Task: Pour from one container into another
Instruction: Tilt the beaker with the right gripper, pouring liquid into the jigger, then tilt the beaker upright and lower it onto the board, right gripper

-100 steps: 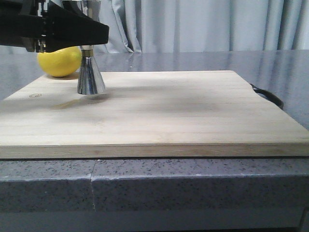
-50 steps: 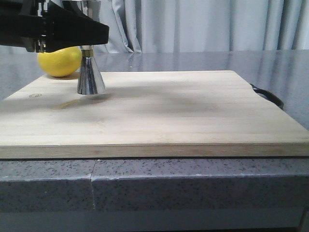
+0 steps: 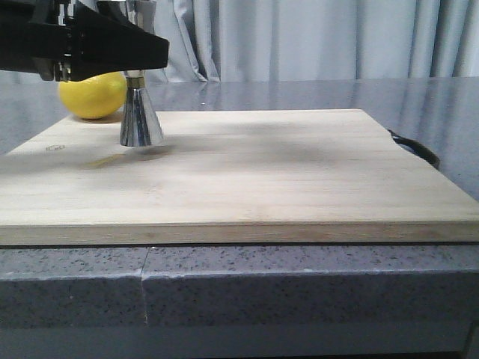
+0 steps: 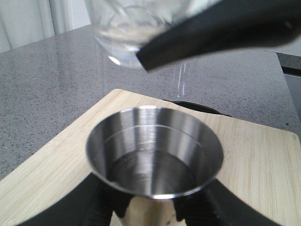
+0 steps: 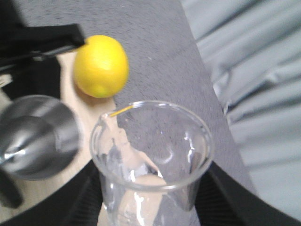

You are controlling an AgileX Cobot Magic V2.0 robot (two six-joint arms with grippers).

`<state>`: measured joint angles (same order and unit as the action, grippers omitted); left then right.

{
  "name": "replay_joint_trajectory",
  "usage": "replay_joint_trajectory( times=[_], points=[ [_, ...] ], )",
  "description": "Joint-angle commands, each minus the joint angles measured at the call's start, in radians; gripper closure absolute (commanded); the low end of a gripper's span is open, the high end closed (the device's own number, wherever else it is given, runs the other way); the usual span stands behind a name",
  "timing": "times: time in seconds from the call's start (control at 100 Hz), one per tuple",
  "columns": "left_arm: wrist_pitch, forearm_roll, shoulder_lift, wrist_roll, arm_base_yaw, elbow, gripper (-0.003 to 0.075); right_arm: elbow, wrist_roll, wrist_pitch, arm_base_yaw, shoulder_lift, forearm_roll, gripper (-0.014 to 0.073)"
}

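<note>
the steel jigger [image 3: 141, 120] is seen standing upright on the wooden cutting board [image 3: 247, 172], near the board's far left corner. its lower cone rests on the wood, and the thin gold band at its waist sits right under a black arm that covers the top half in the front view. a lemon [image 3: 92, 95] is parked just behind it, at the board's back edge on the left.

from the left wrist view the jigger's open cup [image 4: 154, 157] is looked straight into, with a little clear liquid at the bottom. the left gripper [image 4: 150, 214] is clamped on the jigger below the cup, one black finger on each side of the steel body.

the clear glass beaker [image 4: 136, 30] is held tilted above the jigger's mouth, well off the board. in the right wrist view the beaker [image 5: 153, 160] is gripped by the right gripper [image 5: 150, 212], black fingers pressed against both sides of the glass, its pouring lip pointed toward the lemon [image 5: 100, 66] and the jigger [image 5: 40, 136] below.

the board lies on a grey speckled counter [image 3: 239, 292], with pale curtains [image 3: 314, 37] hung behind.
</note>
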<state>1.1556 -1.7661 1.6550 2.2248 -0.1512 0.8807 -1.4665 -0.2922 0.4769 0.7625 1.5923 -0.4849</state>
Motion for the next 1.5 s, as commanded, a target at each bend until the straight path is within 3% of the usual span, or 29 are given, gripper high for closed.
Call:
replay_joint_trajectory(
  times=[0.0, 0.17, 0.29, 0.43, 0.61, 0.91, 1.06, 1.22, 1.49],
  points=[
    [0.091, -0.098, -0.046, -0.006, -0.008, 0.029, 0.0447, -0.038, 0.14, -0.072, -0.043, -0.07, -0.019, 0.026],
    [0.091, -0.098, -0.046, -0.006, -0.008, 0.029, 0.0447, -0.031, 0.414, -0.066, -0.165, -0.106, -0.008, 0.026],
    [0.091, -0.098, -0.046, -0.006, -0.008, 0.029, 0.0447, 0.026, 0.484, -0.113, -0.244, -0.136, 0.012, 0.026],
    [0.091, -0.098, -0.046, -0.006, -0.008, 0.029, 0.0447, 0.168, 0.601, -0.246, -0.343, -0.188, 0.019, 0.026],
    [0.091, -0.098, -0.046, -0.006, -0.008, 0.029, 0.0446, 0.406, 0.704, -0.523, -0.455, -0.247, 0.028, 0.026],
    [0.091, -0.098, -0.046, -0.006, -0.008, 0.029, 0.0447, 0.68, 0.713, -0.98, -0.572, -0.228, 0.048, 0.026],
    [0.091, -0.098, -0.046, -0.006, -0.008, 0.029, 0.0447, 0.716, 0.713, -1.086, -0.616, -0.166, 0.038, 0.026],
    [0.091, -0.098, -0.046, -0.006, -0.008, 0.029, 0.0447, 0.716, 0.713, -1.218, -0.62, -0.091, -0.076, 0.026],
    [0.091, -0.098, -0.046, -0.006, -0.008, 0.029, 0.0447, 0.714, 0.669, -1.341, -0.62, 0.034, -0.078, 0.026]
  ],
)
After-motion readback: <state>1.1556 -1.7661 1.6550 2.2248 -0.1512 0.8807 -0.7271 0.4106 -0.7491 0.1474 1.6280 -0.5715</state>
